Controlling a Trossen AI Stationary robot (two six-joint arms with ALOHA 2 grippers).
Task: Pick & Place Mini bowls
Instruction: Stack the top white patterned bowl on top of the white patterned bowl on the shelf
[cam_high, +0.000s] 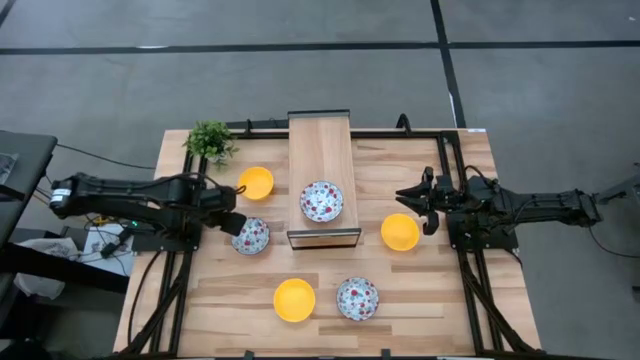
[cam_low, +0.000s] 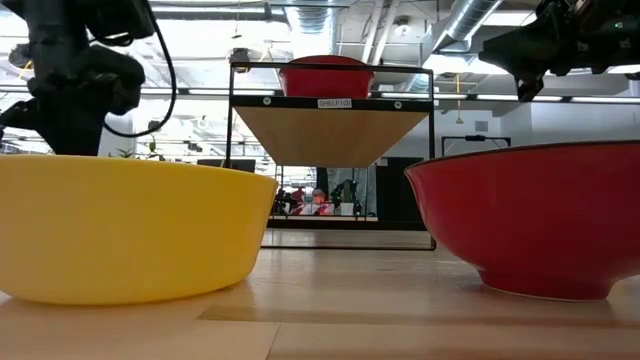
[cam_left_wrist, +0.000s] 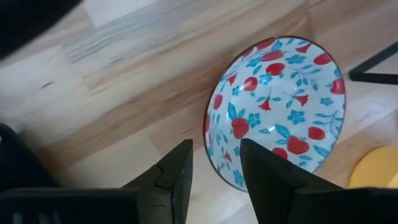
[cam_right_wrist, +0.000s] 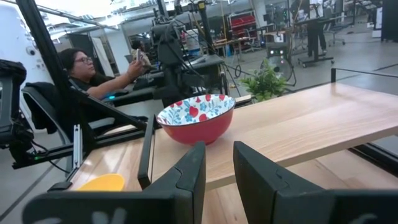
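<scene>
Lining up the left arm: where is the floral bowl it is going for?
In the high view, that floral bowl sits left of the wooden shelf, below the yellow bowl, with the left gripper at its rim.

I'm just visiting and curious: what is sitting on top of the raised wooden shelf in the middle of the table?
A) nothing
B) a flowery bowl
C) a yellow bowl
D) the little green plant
B: the view from above shows one flowery bowl resting on the raised wooden shelf, and no yellow bowl there.
</scene>
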